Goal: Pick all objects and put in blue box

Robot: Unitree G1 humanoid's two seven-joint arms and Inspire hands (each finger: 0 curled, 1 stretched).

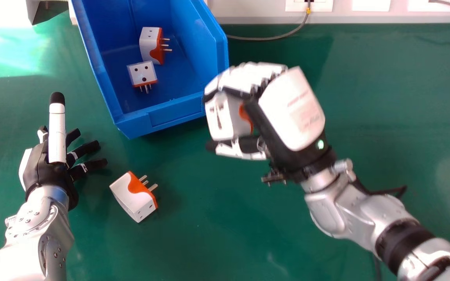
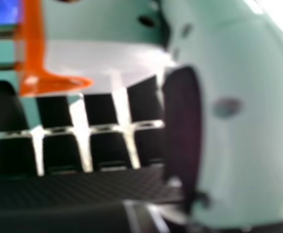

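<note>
In the head view my right hand (image 1: pixel 291 109) is at the box's near right corner, curled round a white and orange plug adapter (image 1: pixel 225 119). The right hand view shows that adapter (image 2: pixel 102 60) close up, between the fingers and thumb of my right hand (image 2: pixel 102 150). Two adapters lie inside the blue box (image 1: pixel 178 113): one with pins to the right (image 1: pixel 149 43), the other (image 1: pixel 141 73) just nearer. Another adapter (image 1: pixel 133 197) lies on the table, right of my left hand (image 1: pixel 39 168), which hovers with fingers spread and thumb straight.
The green table (image 1: pixel 225 234) runs under everything. A grey cable (image 1: pixel 264 38) curves from a wall socket (image 1: pixel 309 4) to behind the box's right side. A dark grey object (image 1: pixel 47 11) stands at the back left.
</note>
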